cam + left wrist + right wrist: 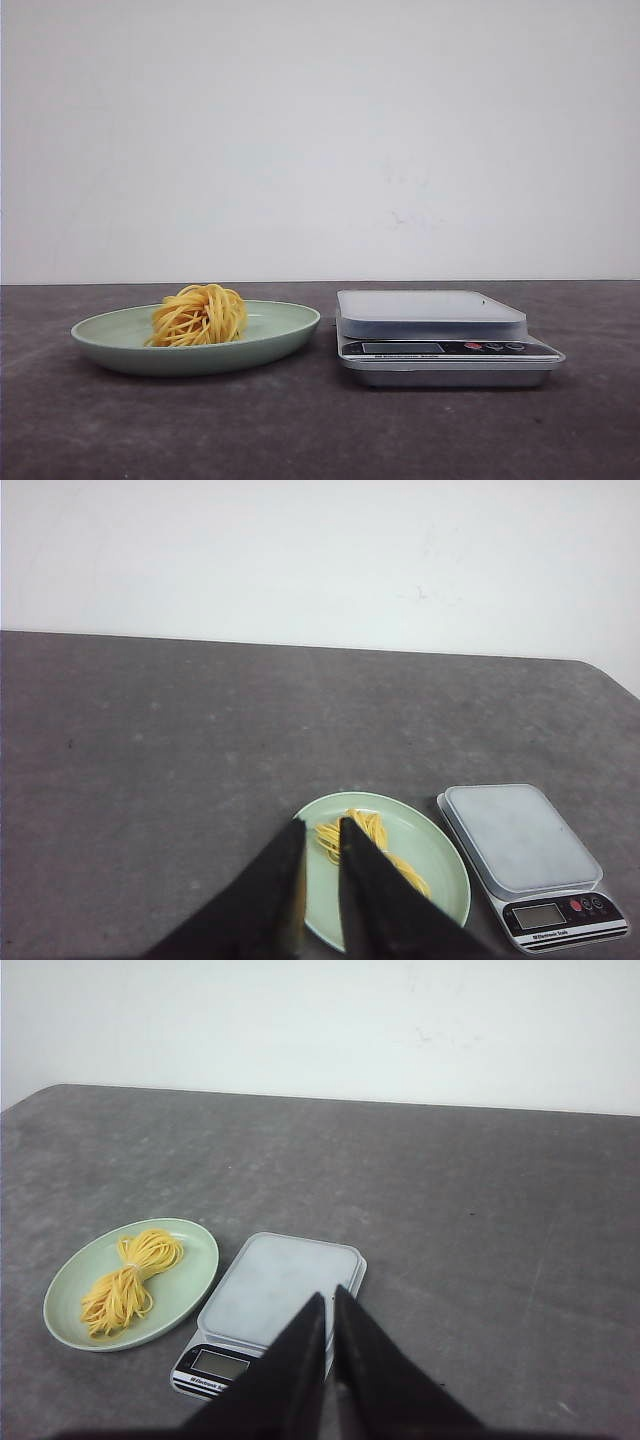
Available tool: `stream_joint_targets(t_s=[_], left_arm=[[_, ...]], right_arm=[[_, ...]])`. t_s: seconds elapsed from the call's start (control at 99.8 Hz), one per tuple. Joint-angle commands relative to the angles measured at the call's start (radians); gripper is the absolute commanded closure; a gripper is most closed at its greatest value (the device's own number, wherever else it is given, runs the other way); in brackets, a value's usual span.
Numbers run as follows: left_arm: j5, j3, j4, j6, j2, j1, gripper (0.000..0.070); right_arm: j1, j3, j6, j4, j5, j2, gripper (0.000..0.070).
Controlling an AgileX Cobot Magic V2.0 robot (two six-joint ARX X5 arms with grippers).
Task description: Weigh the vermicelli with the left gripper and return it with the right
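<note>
The vermicelli (200,315), a round yellow-orange noodle bundle, lies on the pale green plate (285,328) at the left of the table. A silver kitchen scale (430,315) with an empty platform stands just right of the plate. Neither gripper shows in the front view. In the left wrist view my left gripper (322,822) hangs high over the plate's near side (440,865), its black fingers a little apart and empty, partly hiding the vermicelli (355,832). In the right wrist view my right gripper (330,1295) is shut and empty, high over the scale (280,1280).
The dark grey tabletop (320,430) runs to a white wall behind. The scale's display and buttons (440,348) face the front. In the right wrist view the plate (190,1260) and vermicelli (130,1275) lie beside the scale.
</note>
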Motion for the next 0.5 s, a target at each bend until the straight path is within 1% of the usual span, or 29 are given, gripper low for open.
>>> stream_joint_targets(t_s=[0.0,0.341,0.381,0.491], left_arm=[[-0.002,0.006,0.012,0.003,0.003,-0.007,0.07],[-0.001,0.006,0.013,0.005,-0.008,0.006,0.07],[-0.002,0.005,0.02,0.031,-0.009,0.03,0.07],[0.005,-0.023,0.066,0.035,-0.017,0.17,0.07]], right_arm=[[0.01,0.01,0.013,0.009,0.001,-0.001,0.0695],[0.01,0.01,0.013,0.009,0.001,-0.001,0.0695],[0.01,0.01,0.013,0.009,0.001,-0.001,0.0695],[0.01,0.01,0.013,0.009,0.001,-0.001,0.0695]])
